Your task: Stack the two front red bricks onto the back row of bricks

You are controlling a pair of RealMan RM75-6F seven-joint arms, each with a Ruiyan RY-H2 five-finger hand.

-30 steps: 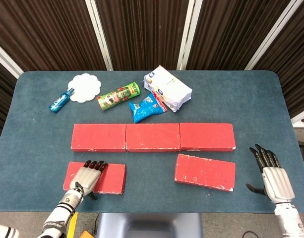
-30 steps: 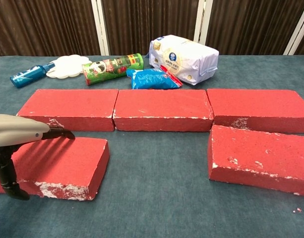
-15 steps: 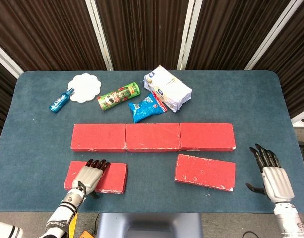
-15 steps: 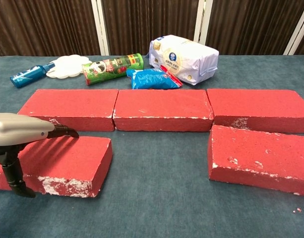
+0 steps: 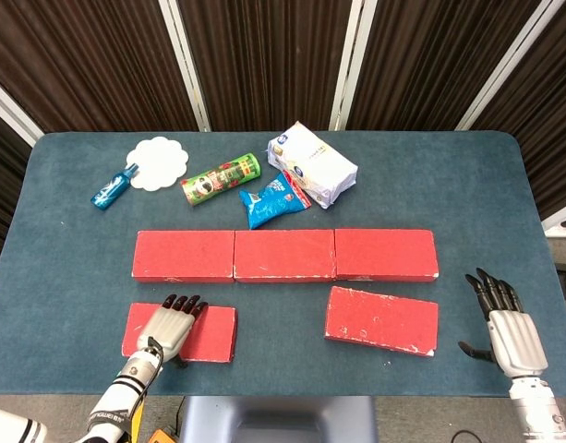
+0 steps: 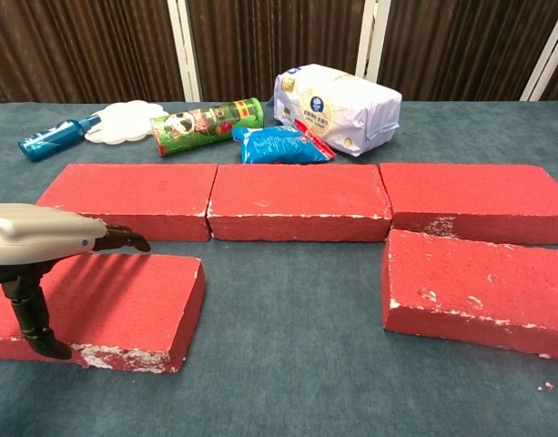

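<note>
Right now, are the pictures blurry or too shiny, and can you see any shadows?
Head view: sharp and evenly lit, no glare on the table; only a thin shadow under the front right brick. Chest view: also sharp, with a soft shadow from the left hand on the front left brick; the brick's near edge runs off the frame's left side.

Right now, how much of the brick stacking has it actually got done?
Nothing is stacked yet: the back row carries no brick. The left hand is open over the front left brick, fingers over its top. The front right brick lies untouched, the right hand open beside it. Both lifts remain.
</note>
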